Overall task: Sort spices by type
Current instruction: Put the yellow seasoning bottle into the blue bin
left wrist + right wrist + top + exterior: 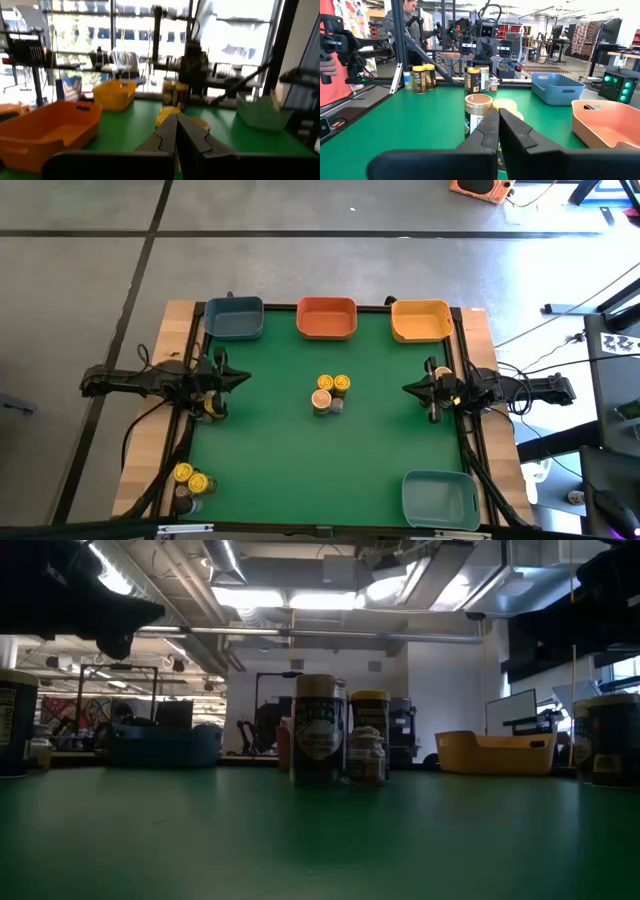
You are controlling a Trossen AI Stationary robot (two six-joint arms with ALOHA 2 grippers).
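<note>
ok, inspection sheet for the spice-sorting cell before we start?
Surface: green mat on a wooden table.
Job's things: centre jar cluster; corner jar group; jars at each arm.
Bins: blue bin, orange bin, yellow bin along the far edge; pale blue bin at the near right.
Clutter: nothing seen.
Tools: left tool shut; right tool shut; both empty.
Cables: cable bundles along both sides.
Surroundings: person beyond the table.

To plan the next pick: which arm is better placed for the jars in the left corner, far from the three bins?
Left. Those jars sit on the left arm's side; the left gripper is shut and empty. The right gripper is across the table.
</note>
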